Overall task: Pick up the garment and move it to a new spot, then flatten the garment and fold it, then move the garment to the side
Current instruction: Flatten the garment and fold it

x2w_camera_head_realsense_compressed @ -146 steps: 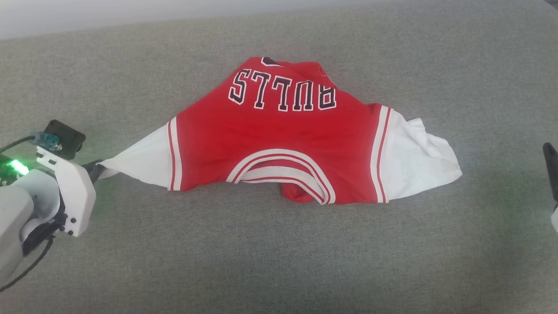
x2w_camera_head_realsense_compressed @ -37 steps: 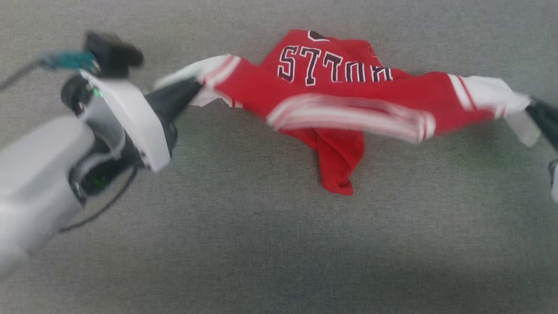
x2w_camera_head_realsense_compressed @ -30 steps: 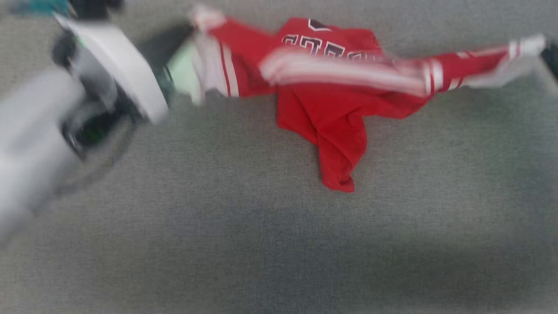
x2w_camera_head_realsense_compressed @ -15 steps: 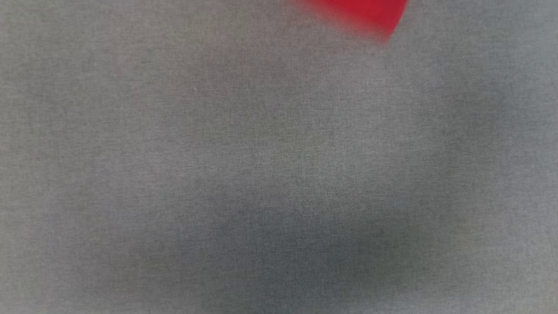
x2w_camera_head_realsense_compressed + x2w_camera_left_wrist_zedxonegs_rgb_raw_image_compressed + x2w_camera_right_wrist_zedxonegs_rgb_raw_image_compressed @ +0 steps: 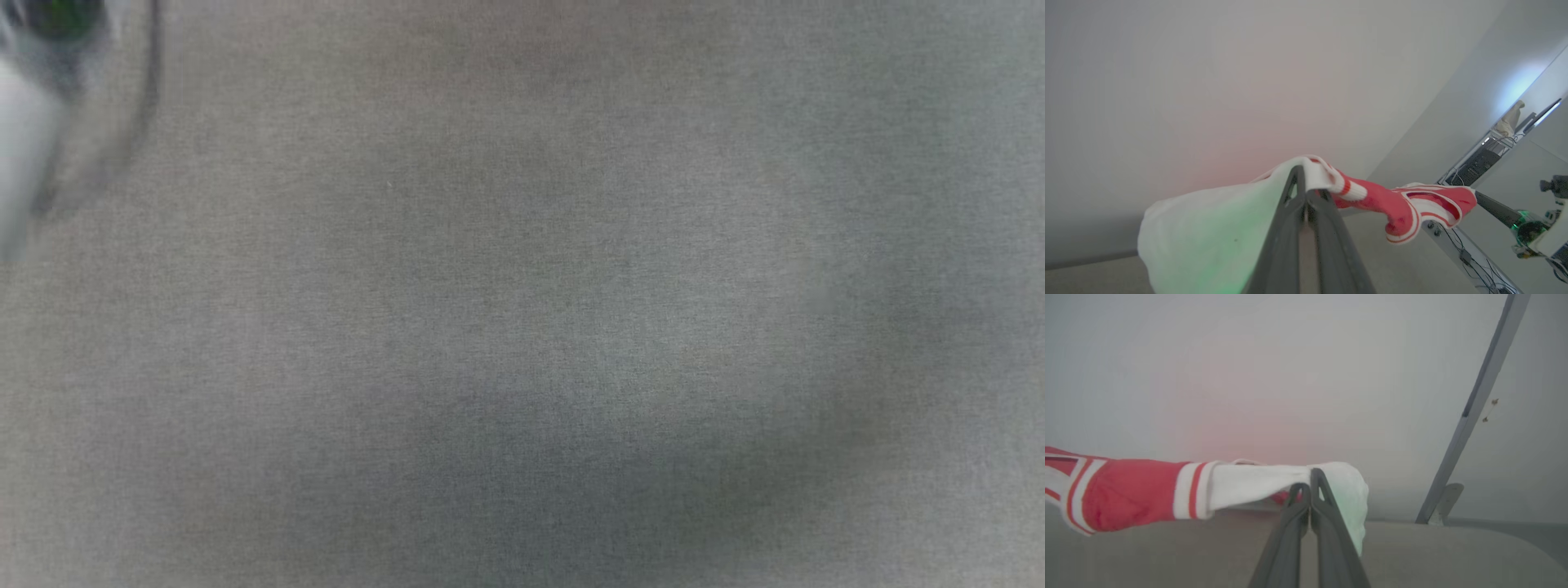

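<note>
Though blurred from the head, showed grey cloth surface (image 5: 522,327) below, plus pale wall (image 5: 1208,81) behind from both wrists. Had the garment (image 5: 1126,494) up in the air over that surface, strung left to right between both claws, red middle sagging, white-and-red striped trim showing. Could not tell whether its lower hem touched the cloth. Caught pale left forearm (image 5: 20,139) smeared at far left from the head. Had left gripper (image 5: 1301,173) pinched fully closed on one white sleeve, fabric bunched beside its fingers and tinted green. Had right gripper (image 5: 1309,479) pinched fully closed on the other white sleeve, cuff drooping past its fingertips. Showed green light at right gripper's base from left wrist.
</note>
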Motion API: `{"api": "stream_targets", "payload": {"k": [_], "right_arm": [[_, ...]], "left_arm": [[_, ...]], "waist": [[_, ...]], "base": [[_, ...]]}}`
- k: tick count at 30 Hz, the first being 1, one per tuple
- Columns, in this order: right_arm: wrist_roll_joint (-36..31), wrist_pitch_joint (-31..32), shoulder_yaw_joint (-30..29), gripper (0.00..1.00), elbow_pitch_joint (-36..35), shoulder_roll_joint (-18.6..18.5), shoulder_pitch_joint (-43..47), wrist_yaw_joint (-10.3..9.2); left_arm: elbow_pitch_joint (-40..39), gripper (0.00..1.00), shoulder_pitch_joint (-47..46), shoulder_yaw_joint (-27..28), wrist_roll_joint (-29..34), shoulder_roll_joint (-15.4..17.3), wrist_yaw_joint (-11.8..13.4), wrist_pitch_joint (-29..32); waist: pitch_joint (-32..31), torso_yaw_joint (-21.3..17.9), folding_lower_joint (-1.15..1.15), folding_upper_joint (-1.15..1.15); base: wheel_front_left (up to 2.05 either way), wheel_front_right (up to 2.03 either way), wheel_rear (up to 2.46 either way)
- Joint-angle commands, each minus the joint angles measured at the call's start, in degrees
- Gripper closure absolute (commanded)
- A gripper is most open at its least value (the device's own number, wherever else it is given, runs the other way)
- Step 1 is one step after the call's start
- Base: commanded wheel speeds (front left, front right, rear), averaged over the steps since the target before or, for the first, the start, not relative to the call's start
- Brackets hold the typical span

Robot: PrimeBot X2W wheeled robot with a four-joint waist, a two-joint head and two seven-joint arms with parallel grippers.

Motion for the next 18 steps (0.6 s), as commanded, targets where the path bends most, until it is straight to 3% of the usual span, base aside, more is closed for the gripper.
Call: {"api": "stream_targets", "payload": {"k": [1, 9, 18], "right_arm": [[1.76, 0.53, 1.26, 1.00, -2.53, -1.46, 4.43, -0.08], [10.52, 3.89, 2.63, 1.00, -15.45, -6.72, 30.71, -0.07], [13.52, 9.13, -1.03, 1.00, -26.67, -10.82, 52.78, -0.08]], "left_arm": [[-3.73, 1.00, 5.04, -1.61, -0.05, 2.97, 0.06, 1.44], [-24.66, 1.00, 30.33, -6.42, -3.30, 16.66, 0.05, 0.62], [-35.85, 1.00, 45.82, -11.09, -3.04, 23.92, 0.05, -2.54]], "waist": [[-0.46, -0.37, 0.00, 0.00], [-2.71, -0.91, 0.00, 0.00], [-6.06, -0.57, 0.00, 0.00]], "base": [[0.00, 0.00, 0.00], [0.00, 0.00, 0.00], [0.00, 0.00, 0.00]]}}
